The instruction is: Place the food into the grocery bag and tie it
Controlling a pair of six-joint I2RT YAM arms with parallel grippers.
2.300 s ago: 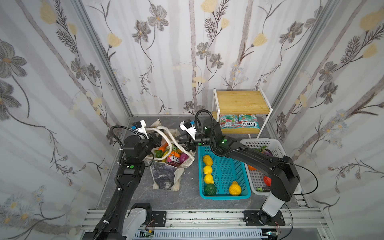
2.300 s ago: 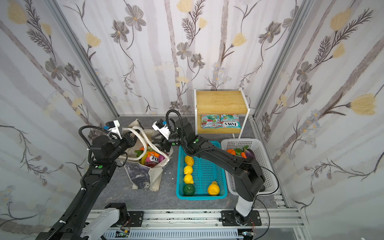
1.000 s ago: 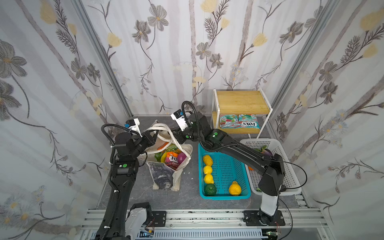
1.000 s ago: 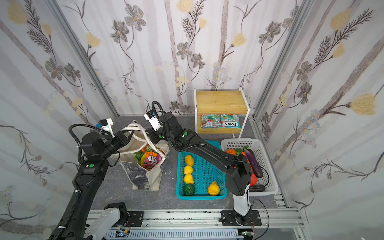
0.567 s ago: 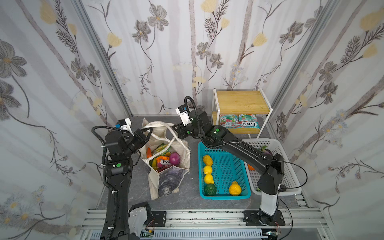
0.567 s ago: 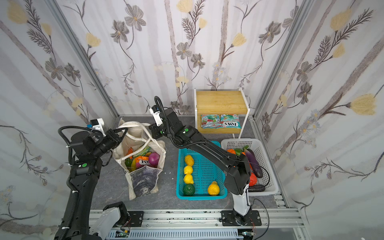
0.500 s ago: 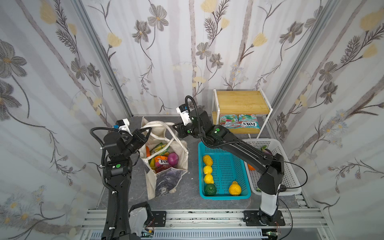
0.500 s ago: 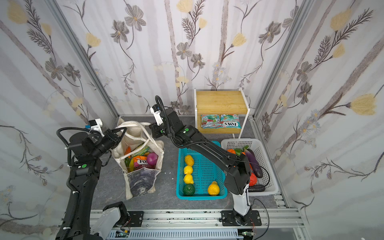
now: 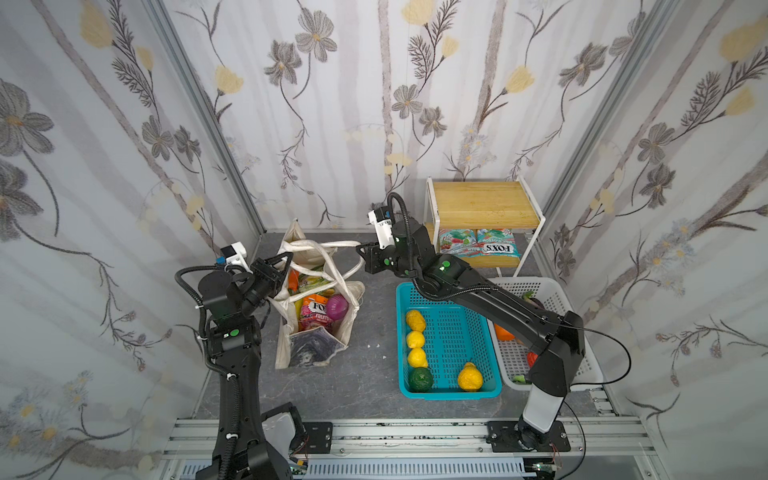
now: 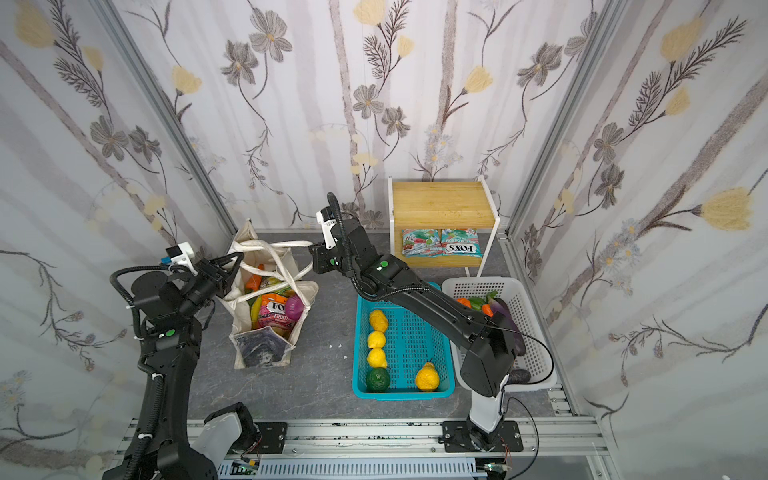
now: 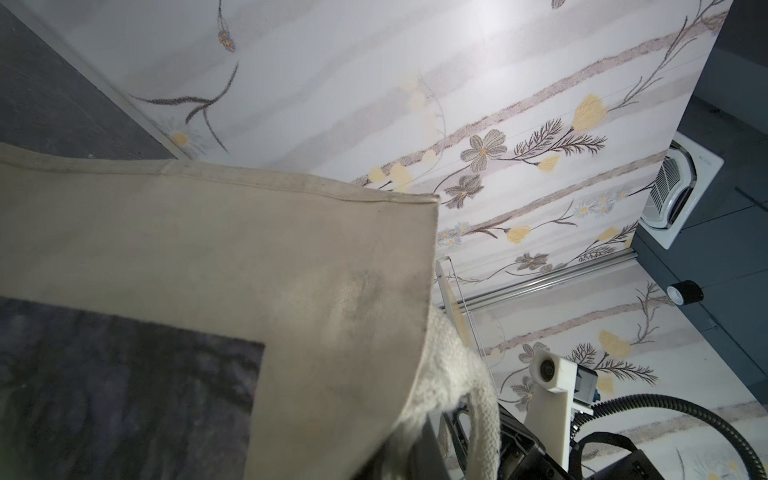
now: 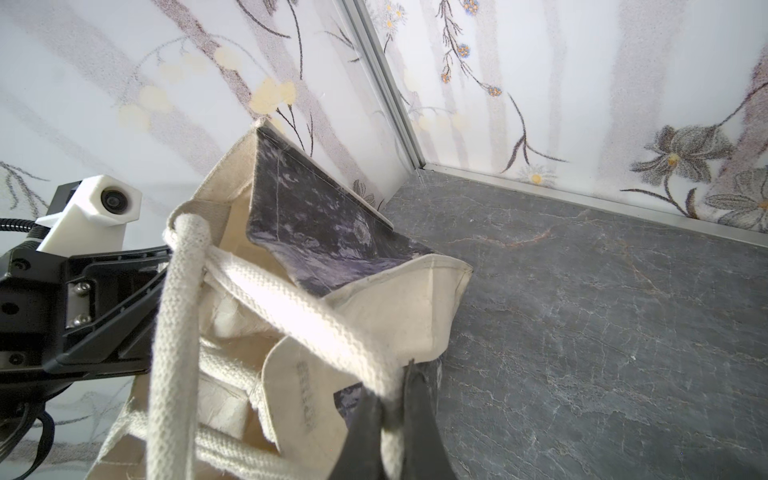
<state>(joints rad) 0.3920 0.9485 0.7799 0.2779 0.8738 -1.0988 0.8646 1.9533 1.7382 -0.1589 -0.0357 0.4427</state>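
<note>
The cream grocery bag (image 9: pixel 291 347) (image 10: pixel 249 349) stands upright at the left with its mouth open. Food lies inside it: a pink FOX'S packet (image 9: pixel 316 318), a purple onion (image 9: pixel 336 306) and orange and yellow pieces. My left gripper (image 9: pixel 286 259) (image 10: pixel 239 258) is shut on a strap handle at the bag's left rim. In the left wrist view the canvas (image 11: pixel 208 249) hides its jaws. My right gripper (image 9: pixel 359 251) (image 12: pixel 390 419) is shut on the other strap (image 12: pixel 291 316) at the bag's far right. The two straps cross over the mouth.
A teal basket (image 9: pixel 451 392) right of the bag holds yellow fruit and a green one. Behind my right arm a white basket (image 9: pixel 513 361) holds vegetables. A wooden shelf (image 9: pixel 484 203) at the back carries two FOX'S packets (image 9: pixel 478 243). Walls stand close on three sides.
The bag has gone from slumped to standing upright with a wider mouth. My left arm has drawn back to the left with its strap; the right gripper has moved toward the back.
</note>
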